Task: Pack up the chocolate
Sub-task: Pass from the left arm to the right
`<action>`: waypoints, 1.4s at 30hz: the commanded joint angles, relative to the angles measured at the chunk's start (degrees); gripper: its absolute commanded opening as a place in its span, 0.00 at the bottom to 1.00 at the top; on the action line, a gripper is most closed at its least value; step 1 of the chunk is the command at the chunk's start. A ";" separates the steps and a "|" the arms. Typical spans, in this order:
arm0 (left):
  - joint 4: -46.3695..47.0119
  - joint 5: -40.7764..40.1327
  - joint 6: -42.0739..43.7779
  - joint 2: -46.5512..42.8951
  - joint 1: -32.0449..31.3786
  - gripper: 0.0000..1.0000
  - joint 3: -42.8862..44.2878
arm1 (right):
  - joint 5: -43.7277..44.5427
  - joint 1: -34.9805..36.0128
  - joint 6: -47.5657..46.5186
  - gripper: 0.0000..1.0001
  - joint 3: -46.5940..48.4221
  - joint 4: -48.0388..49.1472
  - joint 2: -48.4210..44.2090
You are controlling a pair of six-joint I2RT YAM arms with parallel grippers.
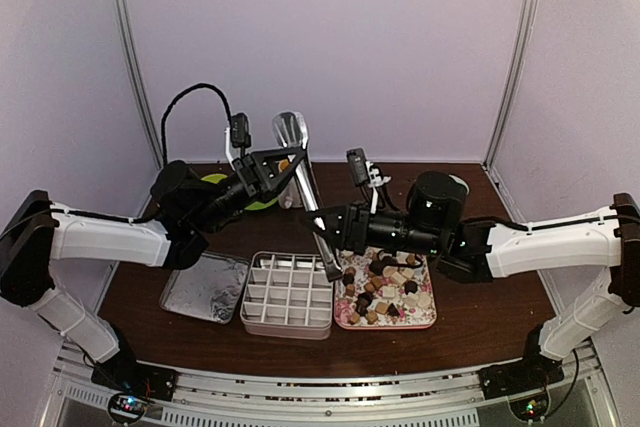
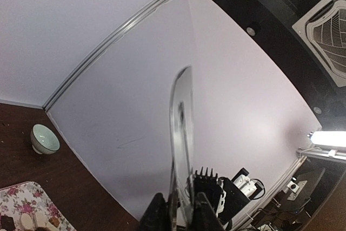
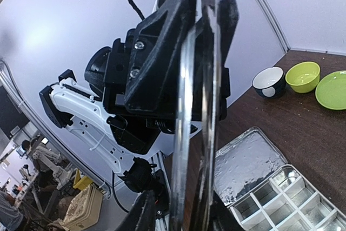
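Brown tabletop [image 1: 480, 327]; step: tongs [image 1: 305, 192] handover; left gripper [image 1: 288, 160] pinches them; right gripper [image 1: 325, 227] flanks them, possibly unclamped, I cannot tell. Next: firm right grip.

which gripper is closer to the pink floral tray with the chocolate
Right. The right gripper hovers at the pink floral tray's left edge; the left gripper is farther back, behind the divided box.
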 commanded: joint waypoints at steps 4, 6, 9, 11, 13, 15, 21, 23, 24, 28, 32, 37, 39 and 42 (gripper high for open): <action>4.89 -1.64 0.07 -1.85 -0.28 0.22 -1.19 | 2.61 0.06 -1.15 0.16 0.65 -0.58 -1.63; 4.93 -1.61 0.14 -2.02 -0.29 0.23 -1.37 | 2.93 0.00 -1.45 0.15 0.68 -0.95 -1.86; 5.32 -1.69 0.31 -2.29 -0.33 0.31 -1.74 | 3.35 -0.02 -1.65 0.13 0.82 -1.38 -2.08; 4.90 -1.95 0.94 -2.84 -0.28 0.45 -2.34 | 3.42 -0.07 -1.90 0.13 0.86 -1.76 -2.35; 2.22 -2.46 2.68 -4.60 -0.28 0.52 -3.19 | 4.25 -0.07 -2.44 0.13 0.81 -2.93 -3.16; -2.69 -2.92 5.37 -7.12 -0.16 0.57 -4.16 | 5.81 -0.27 -3.52 0.13 0.76 -5.44 -4.45; -20.78 -4.81 15.62 -18.34 -0.10 0.78 -7.24 | 10.02 -2.99 -7.23 0.13 -1.41 -14.30 -11.01; -30.27 -6.23 20.26 -22.28 -0.08 0.81 -6.75 | 12.48 -3.95 -8.58 0.13 -2.29 -18.97 -13.65; -35.23 -7.25 22.87 -24.09 -0.10 0.82 -6.28 | 13.38 -4.42 -9.49 0.13 -2.57 -20.95 -14.84; -51.26 -12.35 30.02 -30.09 -0.10 0.88 -4.84 | 17.71 -5.54 -13.25 0.13 -2.77 -29.91 -18.99; -58.94 -15.42 35.19 -33.33 -0.10 0.98 -3.46 | 21.82 -6.70 -16.01 0.13 -3.61 -35.85 -22.90; -67.65 -21.28 41.27 -35.87 -0.10 0.98 -1.29 | 25.06 -7.54 -16.85 0.13 -3.83 -43.62 -25.32; -68.78 -23.32 43.44 -37.31 -0.06 0.98 -1.41 | 25.58 -7.57 -16.99 0.13 -3.78 -47.61 -25.76; -71.66 -29.71 46.54 -39.29 0.56 0.98 -0.93 | 26.89 -7.62 -16.81 0.13 -3.43 -53.02 -25.89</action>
